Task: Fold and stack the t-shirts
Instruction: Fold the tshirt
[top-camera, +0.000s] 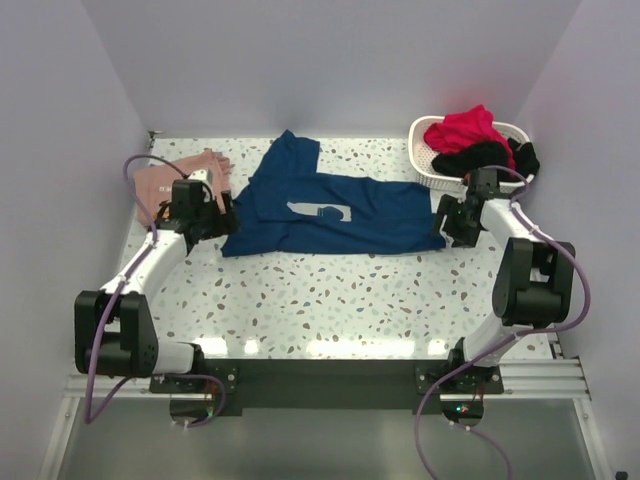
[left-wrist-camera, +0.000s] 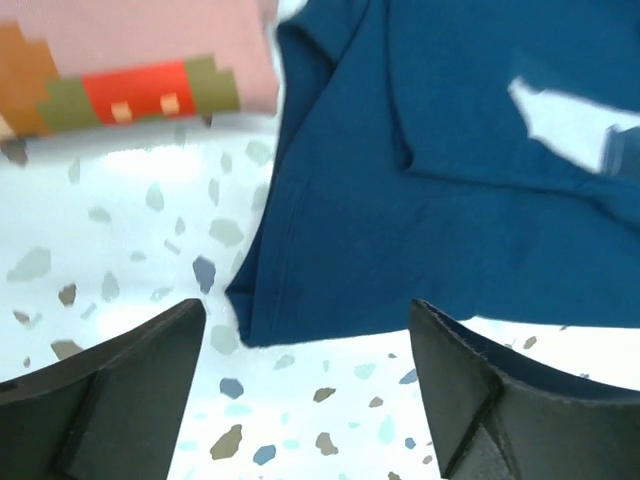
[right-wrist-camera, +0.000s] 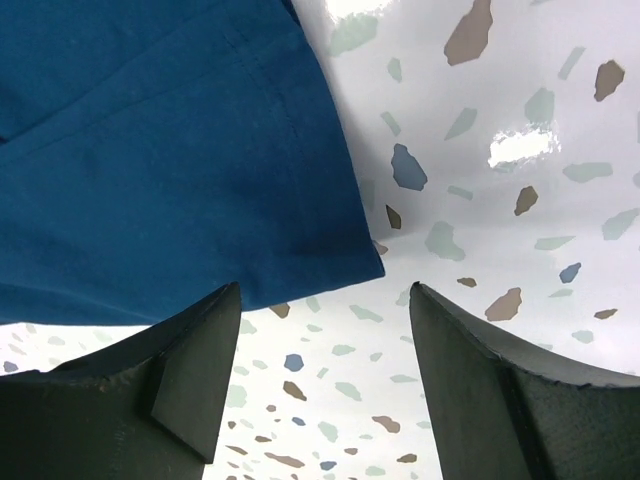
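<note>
Your left arm (top-camera: 150, 262) reaches forward and your left gripper (top-camera: 222, 216) points inward, fingers (left-wrist-camera: 120, 390) spread wide, gripping nothing. Your right arm (top-camera: 520, 245) mirrors it; your right gripper (top-camera: 443, 222) points inward, parted, holding nothing.

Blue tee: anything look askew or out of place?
Yes. The blue tee lies half-folded mid-table, with one flap sticking out crooked toward the far edge, so its outline is not square. It is also not stacked on the pink tee at far left.

White basket (top-camera: 424, 166) (clothes (top-camera: 462, 129) inside) on speckled table (top-camera: 330, 292)
</note>
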